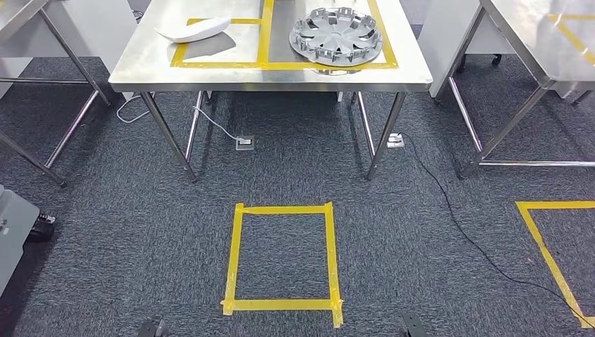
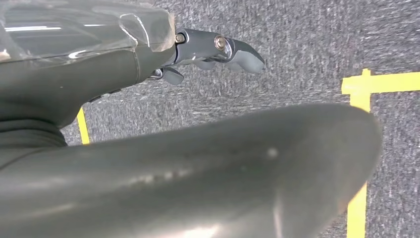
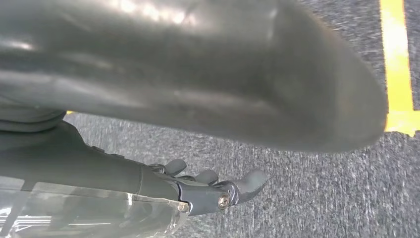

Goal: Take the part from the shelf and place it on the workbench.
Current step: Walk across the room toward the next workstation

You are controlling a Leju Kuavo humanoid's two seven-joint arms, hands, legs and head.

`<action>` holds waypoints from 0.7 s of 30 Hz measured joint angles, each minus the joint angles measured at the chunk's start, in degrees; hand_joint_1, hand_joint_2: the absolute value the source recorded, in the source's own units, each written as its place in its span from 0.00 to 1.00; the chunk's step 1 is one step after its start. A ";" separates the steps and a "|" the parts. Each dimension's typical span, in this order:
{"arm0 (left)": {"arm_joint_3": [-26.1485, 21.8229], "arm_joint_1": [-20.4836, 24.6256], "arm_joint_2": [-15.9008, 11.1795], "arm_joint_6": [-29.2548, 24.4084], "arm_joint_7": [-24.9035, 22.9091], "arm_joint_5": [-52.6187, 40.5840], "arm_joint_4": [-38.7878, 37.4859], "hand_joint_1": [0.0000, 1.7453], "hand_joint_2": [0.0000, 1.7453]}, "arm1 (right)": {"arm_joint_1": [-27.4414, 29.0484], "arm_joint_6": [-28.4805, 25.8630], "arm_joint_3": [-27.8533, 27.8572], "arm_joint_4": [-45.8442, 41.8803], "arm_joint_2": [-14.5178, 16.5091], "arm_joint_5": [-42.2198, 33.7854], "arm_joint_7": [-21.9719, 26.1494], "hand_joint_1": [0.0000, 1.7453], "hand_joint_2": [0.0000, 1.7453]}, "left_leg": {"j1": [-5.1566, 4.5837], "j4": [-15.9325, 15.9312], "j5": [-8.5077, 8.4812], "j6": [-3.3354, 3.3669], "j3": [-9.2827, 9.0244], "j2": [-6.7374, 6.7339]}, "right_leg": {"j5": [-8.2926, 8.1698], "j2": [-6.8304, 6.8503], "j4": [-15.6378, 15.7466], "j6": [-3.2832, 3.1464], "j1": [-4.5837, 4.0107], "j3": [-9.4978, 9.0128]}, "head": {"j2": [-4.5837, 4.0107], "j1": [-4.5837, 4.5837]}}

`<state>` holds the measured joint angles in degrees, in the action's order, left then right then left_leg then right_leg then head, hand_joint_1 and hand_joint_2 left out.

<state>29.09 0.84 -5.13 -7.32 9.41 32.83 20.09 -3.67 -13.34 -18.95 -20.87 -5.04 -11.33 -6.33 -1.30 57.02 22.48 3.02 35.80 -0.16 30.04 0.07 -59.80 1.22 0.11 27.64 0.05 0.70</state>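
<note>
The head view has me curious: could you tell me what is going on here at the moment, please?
Nothing is being handled right now. The robot faces a steel workbench across dark carpet; a silver wheel cover and a white curved part lie on it inside yellow tape outlines. A taped square marks the floor in front. The left hand and right hand hang over the carpet, holding nothing, fingers apart.

I am seeing the silver hubcap (image 1: pixel 336 36) lying flat, ribbed side up, inside a yellow-taped square on the steel workbench (image 1: pixel 210 74)
</note>
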 joint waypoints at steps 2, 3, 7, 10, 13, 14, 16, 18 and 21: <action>0.43 -0.01 -0.08 -0.14 0.07 0.56 0.13 0.00 0.00 | -0.47 0.18 -0.85 0.20 -0.27 0.21 -0.62 0.00 0.00 | 0.04 0.27 -0.99 -0.50 0.74 -0.13 | 0.64 -0.01 3.84 -0.63 -0.43 -1.97 | 0.00 0.00; 0.62 -0.06 -0.20 -0.23 0.12 0.74 0.16 0.00 0.00 | -0.52 0.21 -1.29 0.36 -0.31 0.25 -0.97 0.00 0.00 | 0.11 0.29 -1.45 -0.78 1.00 -0.13 | 0.50 0.03 4.32 -0.90 -0.33 -1.73 | 0.00 -0.02; 1.09 -0.23 -0.63 -0.42 0.16 1.18 0.26 0.00 0.00 | -0.36 0.23 -2.45 0.90 -0.30 0.20 -1.52 0.00 0.00 | 1.06 6.26 4.76 -2.67 2.99 0.23 | -1.63 0.36 4.53 -2.19 0.20 0.05 | -0.01 -0.21; 1.25 -0.17 -0.80 -0.42 0.16 1.26 0.28 0.00 0.00 | -0.35 0.23 -2.80 1.07 -0.27 0.19 -1.52 0.00 0.00 | 2.14 15.57 9.52 -3.87 4.26 0.21 | -3.15 0.41 4.14 -2.07 0.29 1.94 | -0.01 -0.13; 1.52 -0.10 -0.82 -0.40 0.16 1.26 0.40 0.00 0.00 | -0.33 0.23 -3.03 1.28 -0.26 0.19 -1.53 0.00 0.00 | 2.98 11.27 6.00 -4.52 -1.00 0.20 | -4.24 0.37 3.14 -1.22 0.60 3.98 | -0.01 -0.11; 1.59 -0.01 -0.82 -0.40 0.16 1.26 0.49 0.00 0.00 | -0.34 0.22 -3.09 1.30 -0.30 0.19 -1.53 0.00 0.00 | 3.02 7.53 5.67 -4.66 -3.70 0.31 | -4.54 0.34 2.84 -0.84 0.66 4.62 | -0.01 -0.08; 1.76 0.16 -0.86 -0.40 0.16 1.26 0.68 0.00 0.00 | -0.43 0.20 -3.18 1.32 -0.40 0.19 -1.53 0.00 0.00 | 2.75 2.04 6.39 -4.53 -7.04 0.59 | -5.27 0.34 2.50 0.04 0.67 5.45 | -0.01 -0.10; 1.90 0.16 -0.89 -0.40 0.16 1.27 0.76 0.00 0.00 | -0.43 0.19 -3.25 1.33 -0.44 0.18 -1.51 0.00 0.00 | 2.21 0.82 6.51 -3.71 -7.09 0.69 | -6.23 0.35 2.58 0.99 0.78 5.97 | -0.01 -0.12; 1.96 0.18 -0.89 -0.40 0.14 1.30 0.76 0.00 0.00 | -0.18 0.19 -3.48 1.44 -0.42 0.18 -1.54 0.00 0.00 | 2.03 0.29 4.85 -1.54 -5.69 0.34 | -5.20 0.32 1.22 1.45 1.18 7.33 | -0.01 -0.22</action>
<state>31.05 1.03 -6.01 -7.72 9.55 34.13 20.85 -3.85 -13.16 -22.43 -19.43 -5.46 -11.16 -7.87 0.73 57.31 27.33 1.48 30.11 0.18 24.84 0.39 -58.57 2.68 1.28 34.97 0.04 0.48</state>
